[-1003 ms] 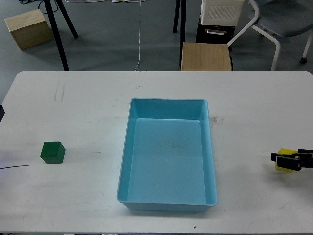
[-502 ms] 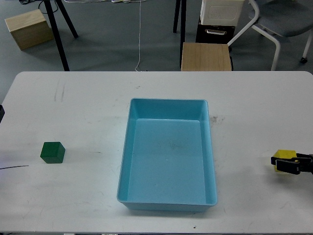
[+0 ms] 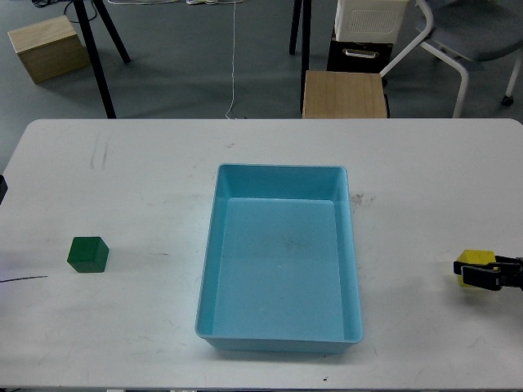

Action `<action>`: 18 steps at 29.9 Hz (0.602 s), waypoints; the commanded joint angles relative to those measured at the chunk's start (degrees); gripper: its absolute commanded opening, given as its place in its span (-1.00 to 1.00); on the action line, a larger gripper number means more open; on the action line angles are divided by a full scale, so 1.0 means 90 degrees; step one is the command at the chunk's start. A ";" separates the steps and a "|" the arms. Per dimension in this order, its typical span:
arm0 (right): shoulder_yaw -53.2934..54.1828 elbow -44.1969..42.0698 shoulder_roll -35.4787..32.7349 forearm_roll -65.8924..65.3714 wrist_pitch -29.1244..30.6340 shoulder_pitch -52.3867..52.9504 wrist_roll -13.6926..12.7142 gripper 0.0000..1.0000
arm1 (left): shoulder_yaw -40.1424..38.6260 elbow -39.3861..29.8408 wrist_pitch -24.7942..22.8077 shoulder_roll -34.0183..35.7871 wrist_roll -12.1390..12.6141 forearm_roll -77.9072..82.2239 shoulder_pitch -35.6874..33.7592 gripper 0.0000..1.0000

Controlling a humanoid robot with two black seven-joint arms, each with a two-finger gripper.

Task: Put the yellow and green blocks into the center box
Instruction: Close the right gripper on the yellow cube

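Readable writing, brands, labels: 0 legible in the head view

Container: 1 light blue box (image 3: 280,258), open-topped, rectangular, at centre of white table (image 3: 147,180); interior holding 0 blocks, only faint dark specks on the floor

Right gripper (image 3: 467,272): entering from the right edge, low over the table, fingers pointing left toward the blue box; dark and small in view, finger spacing not resolvable, so open or closed: cannot tell

Yellow block (image 3: 474,261): directly at the fingertips, partly hidden behind them, top face showing just above the fingers; well apart from the box's right wall; gripped or merely touched: cannot tell

Green block (image 3: 87,254): on the table far to the left of the fingers, beyond the box, well apart from its left wall, upright

Left gripper: outside the frame

Beyond the table's far edge: wooden stool (image 3: 344,94), wooden crate (image 3: 47,47), chair legs on grey floor
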 commanded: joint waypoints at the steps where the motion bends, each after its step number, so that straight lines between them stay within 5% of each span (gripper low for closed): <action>1: -0.0001 -0.0043 0.0003 0.0009 -0.0072 -0.0056 0.0000 0.89 | -0.0001 0.0002 0.0000 -0.0008 0.0000 0.0000 0.0004 1.00; 18: -0.0001 -0.0121 0.0110 0.0058 -0.0238 -0.0183 0.0039 0.73 | 0.0009 0.0011 0.0000 -0.0008 0.0000 0.0010 0.0004 1.00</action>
